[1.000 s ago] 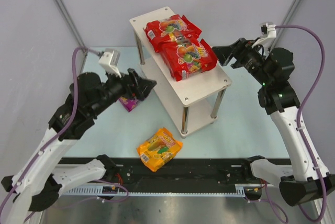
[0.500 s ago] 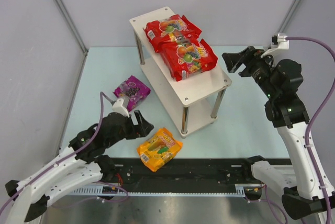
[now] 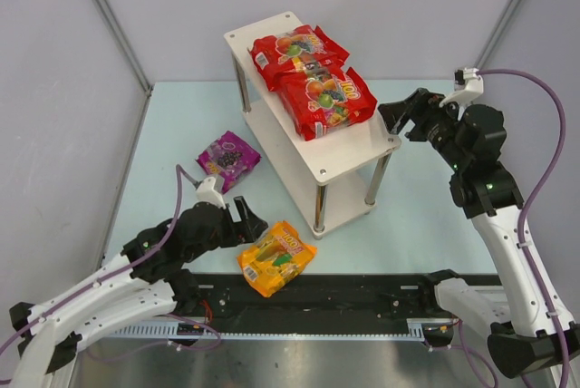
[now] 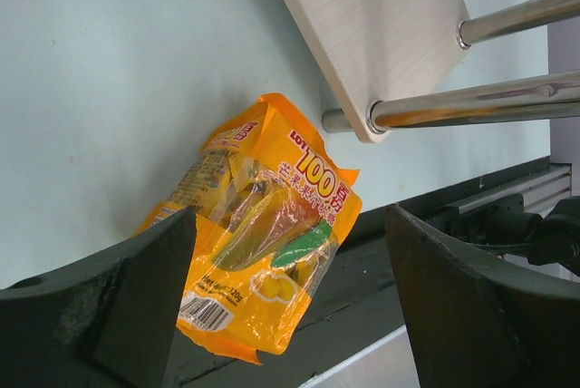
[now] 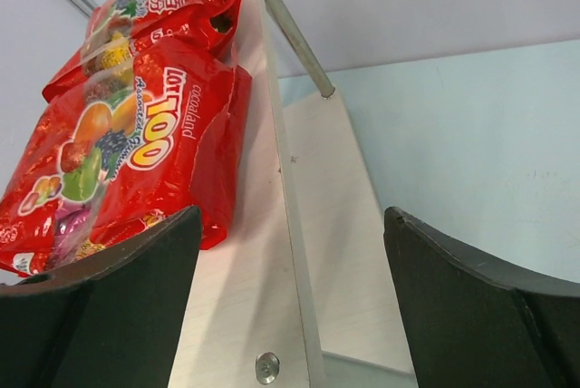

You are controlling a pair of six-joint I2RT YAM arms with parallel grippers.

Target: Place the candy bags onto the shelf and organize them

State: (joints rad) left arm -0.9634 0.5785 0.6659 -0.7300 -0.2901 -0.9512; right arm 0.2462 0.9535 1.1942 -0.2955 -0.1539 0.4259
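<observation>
From above, the shelf (image 3: 358, 148) is standing mid-counter, its lower board mostly hiding under the upper one. Two red bags are lying on the top board, the nearer red bag (image 3: 324, 98) overlapping the farther red bag (image 3: 294, 48) so their meeting edge is hard to make out. The purple bag (image 3: 228, 159) is resting on the counter (image 3: 172, 125) left of the shelf. The orange-yellow bag (image 3: 276, 257) is lying at the near edge. The left fingers (image 3: 249, 223) are hovering just left of it, spread wide and holding nothing. The right fingers (image 3: 391, 114) are hanging open and empty beside the shelf's right corner.

In the left wrist view, the orange-yellow bag is lying between the gaping fingers, untouched, one corner slipping behind the left finger. The shelf boards and legs are running off the frame.

In the right wrist view, both red bags are sitting on the top board, cut off at the left edge and partly behind a finger. The fingers are standing well apart, gripping nothing.
</observation>
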